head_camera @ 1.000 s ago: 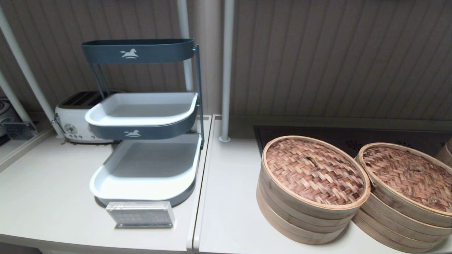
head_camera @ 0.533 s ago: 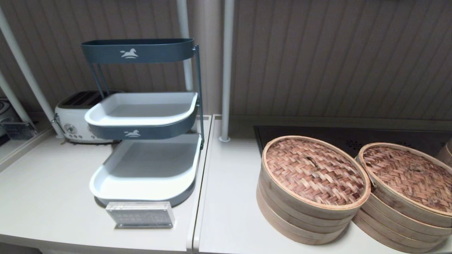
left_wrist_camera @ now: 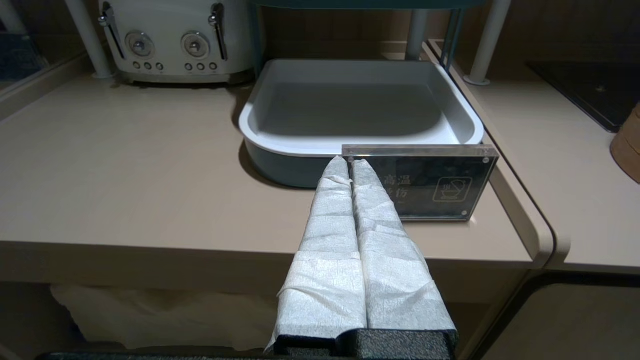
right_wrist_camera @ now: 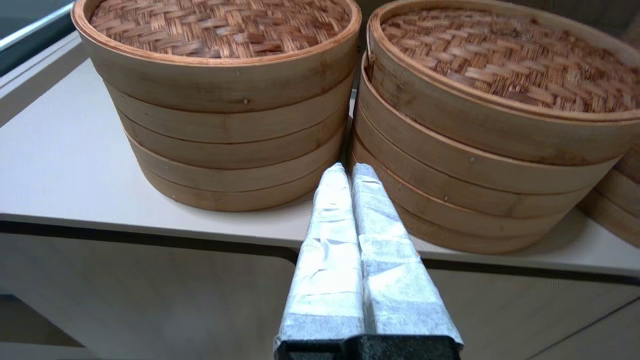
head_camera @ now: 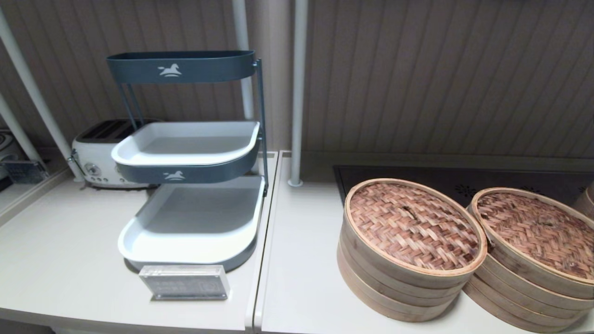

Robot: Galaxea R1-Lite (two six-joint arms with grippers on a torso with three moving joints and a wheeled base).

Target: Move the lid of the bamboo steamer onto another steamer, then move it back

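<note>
Neither arm shows from my head camera; both are low, in front of the counter edge.

My right gripper (right_wrist_camera: 350,170) is at counter height, its wrapped fingers pressed together with nothing between them, aimed at the seam where the two bamboo stacks meet.

My left gripper (left_wrist_camera: 349,162) is likewise closed and empty, held level off the counter's front edge, pointing at the acrylic sign (left_wrist_camera: 430,182) in front of the tiered tray rack (head_camera: 190,195). Toaster (head_camera: 100,155) behind that.

The bamboo steamer lid (head_camera: 413,225) rests flat on its own stack, dark loop at centre. Another steamer (head_camera: 533,246) stands just beside it on the right, rims nearly touching, wearing its darker lid.
</note>
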